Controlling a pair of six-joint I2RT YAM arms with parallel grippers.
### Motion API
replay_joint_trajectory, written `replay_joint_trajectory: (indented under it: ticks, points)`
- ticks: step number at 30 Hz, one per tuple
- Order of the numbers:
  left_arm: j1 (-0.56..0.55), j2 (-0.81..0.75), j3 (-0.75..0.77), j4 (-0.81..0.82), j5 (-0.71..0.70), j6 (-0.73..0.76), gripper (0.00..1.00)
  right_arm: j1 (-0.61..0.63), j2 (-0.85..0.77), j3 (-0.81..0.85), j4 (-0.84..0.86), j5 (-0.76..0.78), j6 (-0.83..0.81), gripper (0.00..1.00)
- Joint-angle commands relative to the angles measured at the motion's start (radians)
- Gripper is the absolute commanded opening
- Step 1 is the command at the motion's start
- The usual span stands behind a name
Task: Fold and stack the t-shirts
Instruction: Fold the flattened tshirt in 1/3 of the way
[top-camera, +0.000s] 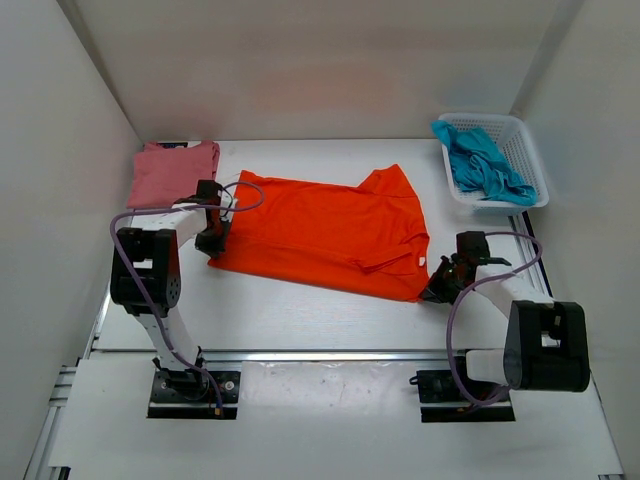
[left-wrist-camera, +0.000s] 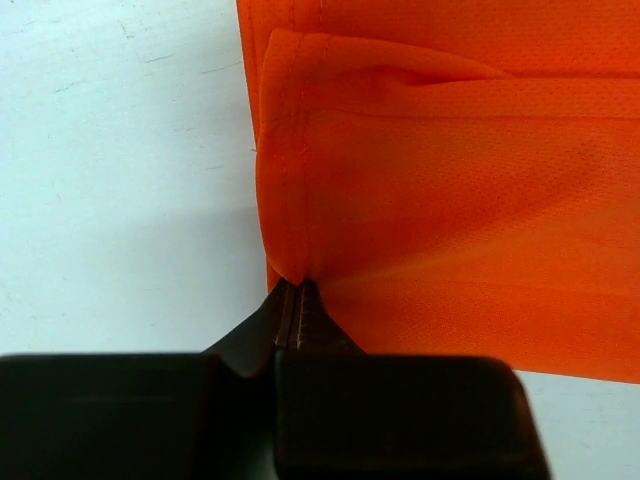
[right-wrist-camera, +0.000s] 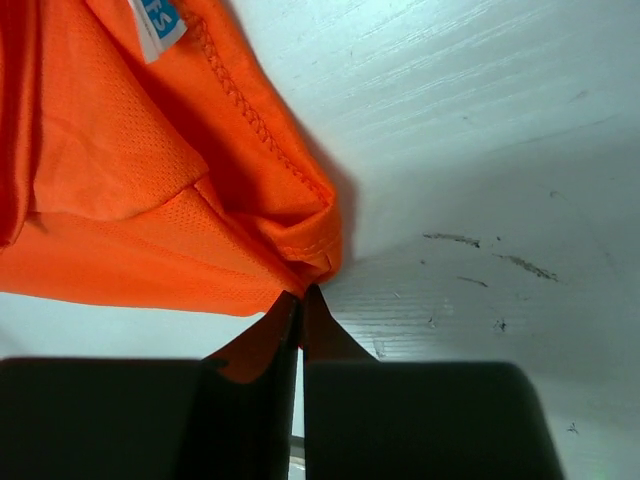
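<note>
at the centre of the desk (top-camera: 300, 320), in the top view, the orange t-shirt (top-camera: 325, 230) is lying spread out, mostly flat. the left jaws are pinching its hem at the left edge. the right jaws are pinching a bunched corner at the lower right, near the white label (right-wrist-camera: 158, 25). both pairs are pressing together on cloth.

at the upper left, the pink t-shirt (top-camera: 172, 172) is resting folded and is judged as done. at the upper right, the teal t-shirt (top-camera: 482, 165) is sitting crumpled in the white basket (top-camera: 527, 150), untouched.

judged progress: one of three is folded, the orange fold is only beginning, and the teal fold and the stacking are waiting.
</note>
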Motion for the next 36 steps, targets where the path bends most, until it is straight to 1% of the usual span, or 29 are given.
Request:
replay_joint_trajectory:
  ticks: [1, 3, 5, 8, 10, 13, 16, 19, 21, 22, 23, 24, 25, 26, 27, 28, 29, 30, 31, 33, 36]
  points:
    - [0.003, -0.002, -0.006, -0.04, 0.024, -0.003, 0.0, -0.011, -0.029, 0.002, -0.032, 0.008, -0.022, 0.0]
    - [0.014, -0.042, -0.022, -0.066, 0.01, 0.017, 0.0, -0.011, -0.038, 0.022, -0.075, 0.005, -0.031, 0.0]
    - [0.02, -0.09, -0.065, -0.095, -0.045, 0.058, 0.0, -0.011, -0.045, 0.039, -0.152, -0.004, -0.035, 0.0]
    - [0.005, -0.182, -0.142, -0.157, -0.083, 0.121, 0.0, -0.046, -0.064, 0.025, -0.244, -0.045, -0.043, 0.0]
    - [0.008, -0.243, -0.182, -0.204, -0.099, 0.138, 0.0, -0.037, -0.086, 0.005, -0.273, -0.062, -0.031, 0.0]
    - [0.005, -0.283, -0.251, -0.244, -0.125, 0.146, 0.0, -0.019, -0.118, -0.025, -0.321, -0.062, 0.007, 0.0]
    - [0.002, -0.311, -0.306, -0.264, -0.139, 0.14, 0.0, -0.022, -0.126, -0.05, -0.345, -0.073, -0.005, 0.0]
    - [-0.001, -0.329, -0.332, -0.278, -0.137, 0.126, 0.01, -0.019, -0.129, -0.046, -0.365, -0.061, 0.0, 0.03]
    - [-0.009, -0.335, -0.343, -0.29, -0.136, 0.117, 0.05, -0.031, -0.134, -0.039, -0.386, -0.053, -0.008, 0.08]
    - [-0.001, -0.343, -0.343, -0.292, -0.14, 0.117, 0.09, -0.04, -0.137, -0.044, -0.396, -0.05, -0.011, 0.11]
    - [0.002, -0.352, -0.346, -0.29, -0.137, 0.117, 0.15, -0.043, -0.147, -0.05, -0.4, -0.047, -0.005, 0.17]
    - [0.005, -0.355, -0.346, -0.292, -0.14, 0.112, 0.18, -0.04, -0.155, -0.055, -0.405, -0.039, -0.002, 0.24]
    - [0.005, -0.361, -0.343, -0.298, -0.143, 0.109, 0.29, -0.035, -0.167, -0.055, -0.414, -0.03, 0.003, 0.27]
    - [0.005, -0.366, -0.351, -0.312, -0.148, 0.11, 0.39, -0.032, -0.178, -0.041, -0.419, -0.026, 0.004, 0.32]
    - [0.005, -0.374, -0.34, -0.312, -0.154, 0.104, 0.48, -0.031, -0.181, -0.041, -0.428, -0.01, 0.0, 0.36]
    - [0.008, -0.374, -0.337, -0.318, -0.156, 0.095, 0.51, -0.026, -0.192, -0.015, -0.443, -0.009, -0.006, 0.37]
    - [0.018, -0.381, -0.328, -0.333, -0.16, 0.086, 0.56, -0.019, -0.198, 0.02, -0.442, 0.005, -0.018, 0.38]
    - [0.022, -0.387, -0.299, -0.33, -0.171, 0.083, 0.59, 0.006, -0.201, 0.043, -0.449, 0.008, -0.023, 0.39]
    - [0.028, -0.395, -0.28, -0.335, -0.177, 0.086, 0.6, 0.023, -0.192, 0.107, -0.451, 0.028, -0.032, 0.39]
    - [0.049, -0.404, -0.172, -0.33, -0.177, 0.069, 0.6, 0.084, -0.142, 0.267, -0.445, 0.06, -0.057, 0.4]
    - [0.066, -0.378, -0.014, -0.301, -0.134, 0.074, 0.6, 0.122, -0.034, 0.468, -0.417, 0.096, -0.129, 0.41]
